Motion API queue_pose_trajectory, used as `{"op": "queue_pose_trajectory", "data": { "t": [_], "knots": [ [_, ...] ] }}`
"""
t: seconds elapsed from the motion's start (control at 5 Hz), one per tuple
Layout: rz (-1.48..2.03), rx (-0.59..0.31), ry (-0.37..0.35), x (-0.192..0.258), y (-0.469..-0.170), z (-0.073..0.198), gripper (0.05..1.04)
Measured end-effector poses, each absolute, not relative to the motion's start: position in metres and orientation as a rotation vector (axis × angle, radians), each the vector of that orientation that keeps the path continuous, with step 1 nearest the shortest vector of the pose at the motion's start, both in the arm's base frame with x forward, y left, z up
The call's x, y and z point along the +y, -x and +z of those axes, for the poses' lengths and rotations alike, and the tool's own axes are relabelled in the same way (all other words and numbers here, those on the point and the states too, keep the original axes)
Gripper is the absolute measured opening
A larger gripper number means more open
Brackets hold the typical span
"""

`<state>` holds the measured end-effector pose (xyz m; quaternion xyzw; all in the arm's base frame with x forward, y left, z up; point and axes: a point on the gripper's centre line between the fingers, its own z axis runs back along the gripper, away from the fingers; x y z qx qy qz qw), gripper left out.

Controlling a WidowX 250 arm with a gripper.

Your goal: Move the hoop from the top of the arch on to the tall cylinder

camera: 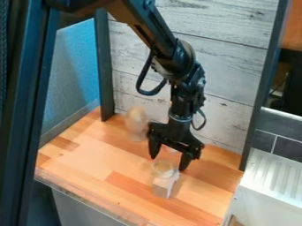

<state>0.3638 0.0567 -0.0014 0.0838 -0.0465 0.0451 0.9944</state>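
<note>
Just right of the middle of the frame, can see the black gripper [169, 162], pointing downward above the work surface. Must call it released, with its two fingers spread well apart and a gap between them. Above it, can follow the black robot arm [175, 55] up to the top edge of the frame, with a black cable [151, 92] making a loop at its left side.

Below the middle of the frame, can find the hoop [156, 169], pale and rather see-through, at the top of the small light arch [163, 187]. Near this hoop, can notice the fingertips, but cannot tell exactly about touching. Left of the gripper and somewhat higher in the frame, can see a tall pale piece [136, 123], blurred, upright, probably to be taken as the cylinder.

Under all this, can see a wooden tabletop [82, 161] in light and darker strips. Behind, can see a wall of whitish planks [227, 66], and at the upper left a blue panel [77, 66] between dark posts. At the lower right, can see a white ridged drainboard [274, 176], with dark grey tiles [287, 150] just above it.
</note>
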Motion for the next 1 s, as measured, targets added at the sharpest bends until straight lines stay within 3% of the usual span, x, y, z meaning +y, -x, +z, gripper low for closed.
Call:
{"op": "queue_pose_trajectory", "data": {
  "t": [0.6, 0.8, 1.0],
  "knots": [
    [0.131, -0.097, -0.245, 0.072, -0.366, 0.006, 1.001],
    [0.15, -0.063, -0.214, 0.074, -0.367, 0.004, 1.001],
    [0.166, -0.015, -0.124, 0.078, -0.369, 0.003, 1.001]
  ]
}}
